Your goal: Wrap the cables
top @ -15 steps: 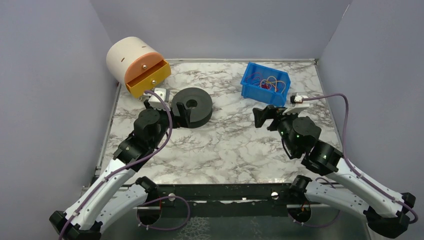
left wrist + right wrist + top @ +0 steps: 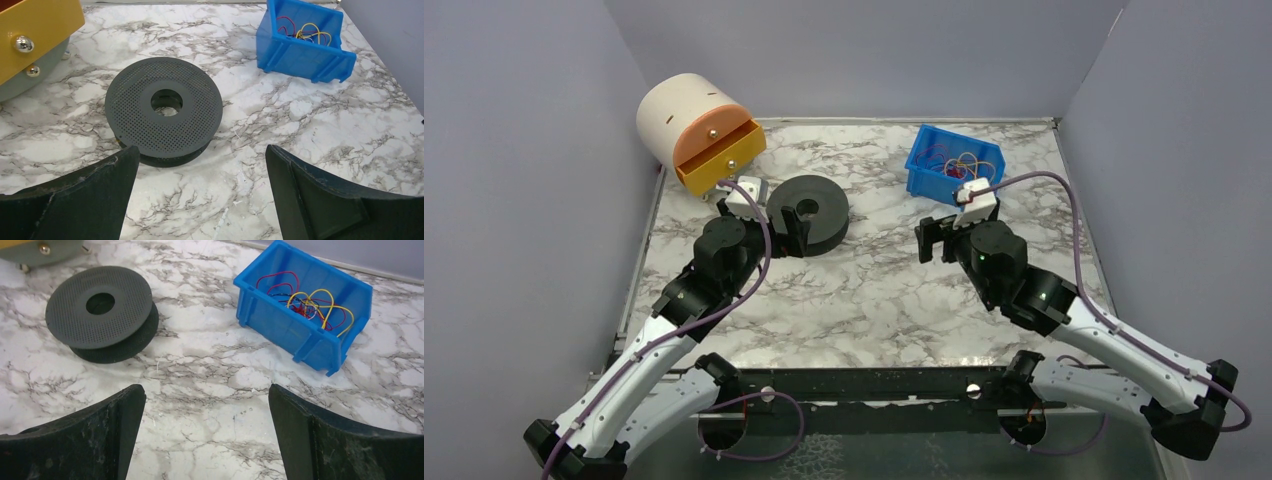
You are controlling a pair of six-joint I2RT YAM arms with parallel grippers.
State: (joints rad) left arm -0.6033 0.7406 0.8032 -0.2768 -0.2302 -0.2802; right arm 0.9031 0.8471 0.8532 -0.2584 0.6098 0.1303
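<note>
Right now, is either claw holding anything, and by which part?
Nothing is held. The left claw and the right claw both stand open and empty; the thin coloured cables lie loose in the blue plastic bin.

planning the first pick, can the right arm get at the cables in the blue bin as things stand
Probably yes. The right gripper is open and empty, only bare table lies between it and the blue bin, whose top is open. The cables lie loose inside, below the rim.
</note>
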